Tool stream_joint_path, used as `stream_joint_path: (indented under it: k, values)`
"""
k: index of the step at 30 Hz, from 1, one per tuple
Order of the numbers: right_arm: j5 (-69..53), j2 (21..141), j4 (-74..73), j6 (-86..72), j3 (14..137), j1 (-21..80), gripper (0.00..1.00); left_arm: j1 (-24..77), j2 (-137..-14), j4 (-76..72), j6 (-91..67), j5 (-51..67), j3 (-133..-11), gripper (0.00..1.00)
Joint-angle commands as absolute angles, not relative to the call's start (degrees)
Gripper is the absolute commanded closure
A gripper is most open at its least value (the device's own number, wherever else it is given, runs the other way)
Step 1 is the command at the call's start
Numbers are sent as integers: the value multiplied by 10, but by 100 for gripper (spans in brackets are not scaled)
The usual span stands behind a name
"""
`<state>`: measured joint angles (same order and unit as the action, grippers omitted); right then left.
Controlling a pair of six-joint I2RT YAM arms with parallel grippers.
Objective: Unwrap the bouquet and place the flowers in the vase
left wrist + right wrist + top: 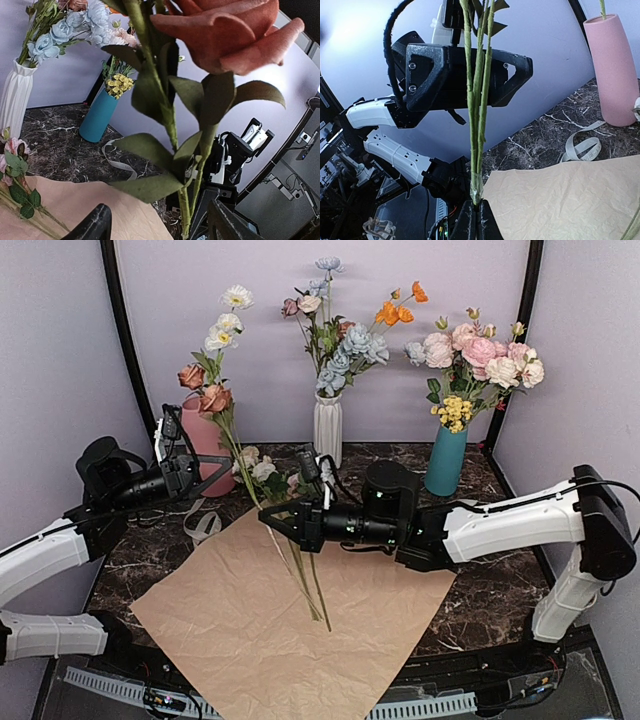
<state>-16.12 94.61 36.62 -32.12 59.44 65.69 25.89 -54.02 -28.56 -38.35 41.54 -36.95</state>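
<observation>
A dark marble table (480,595) carries a creased sheet of kraft paper (250,620), spread flat between two robot arms. Along the back wall stand three vases: a pink vase (615,70) at the left with a stem rising from its mouth, a white ribbed vase (328,428) of blue and orange flowers (345,340) in the middle, and a teal vase (446,460) of large pink roses (480,355) at the right. The right arm reaches across the far part of the paper. The right gripper (476,212) has its fingers closed on the lower stems of a few of the flowers (477,125), holding them tilted up toward the pink vase. The left gripper (157,215) sits in front of that vase, partly hiding it from above, its fingers (97,225) apart on either side of the raised stems. A rust rose (230,35) and its leaves fill most of the left wrist view. More blooms (262,472) lie at the paper's far edge, their stems running down across the sheet. A cream ribbon (203,525) lies loose on the table just beside the paper, near the pink vase
</observation>
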Motion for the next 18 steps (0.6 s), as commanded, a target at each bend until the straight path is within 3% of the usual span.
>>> stream_joint_path:
  k: [1, 6, 12, 18]
  values:
    - [-175, 962, 395, -327, 617, 667, 100, 269, -540, -339, -391, 427, -359, 32]
    - [-175, 962, 395, -327, 619, 669, 100, 276, -544, -367, -394, 442, -350, 37]
    - [-182, 966, 387, -324, 620, 670, 100, 282, -554, -397, -402, 434, -343, 61]
    - [-189, 974, 385, -322, 622, 671, 100, 287, -569, -402, -403, 440, -353, 72]
